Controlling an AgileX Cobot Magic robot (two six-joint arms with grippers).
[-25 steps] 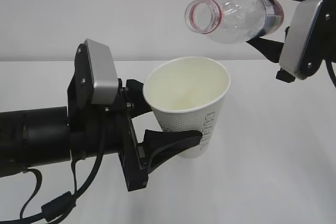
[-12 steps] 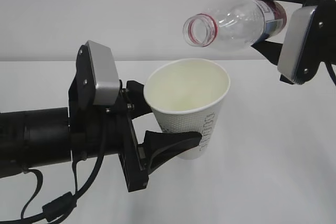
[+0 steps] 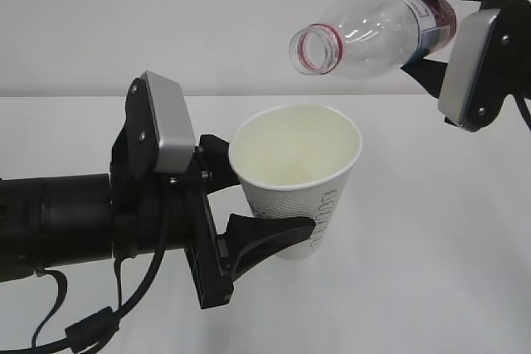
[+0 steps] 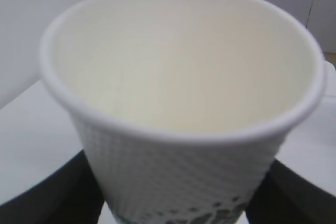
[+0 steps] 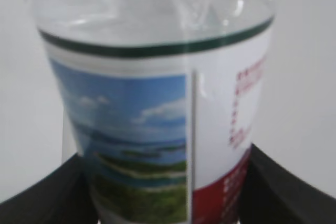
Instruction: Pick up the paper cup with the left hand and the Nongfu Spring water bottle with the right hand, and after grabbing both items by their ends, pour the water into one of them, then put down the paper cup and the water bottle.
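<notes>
The white dimpled paper cup (image 3: 297,181) is held upright above the table, with my left gripper (image 3: 270,190) shut on its lower wall and one black finger (image 3: 274,234) across the front. In the left wrist view the paper cup (image 4: 184,77) fills the frame between the left gripper's (image 4: 173,205) fingers. The Nongfu Spring water bottle (image 3: 373,26) lies almost level, uncapped, its red-ringed mouth above and just behind the cup's rim. My right gripper (image 3: 427,31) is shut on its labelled end. The right wrist view shows the bottle (image 5: 157,129) between the right gripper's (image 5: 165,200) fingers. No water stream shows.
The white table (image 3: 431,271) stretches under both arms, with a pale wall behind it. The left arm's black body and cable (image 3: 83,321) take up the lower left of the exterior view. Nothing else stands on the table in view.
The bottle's mouth has dipped a little lower toward the cup. The left arm has sunk slightly with the cup. Both grips are unchanged.
</notes>
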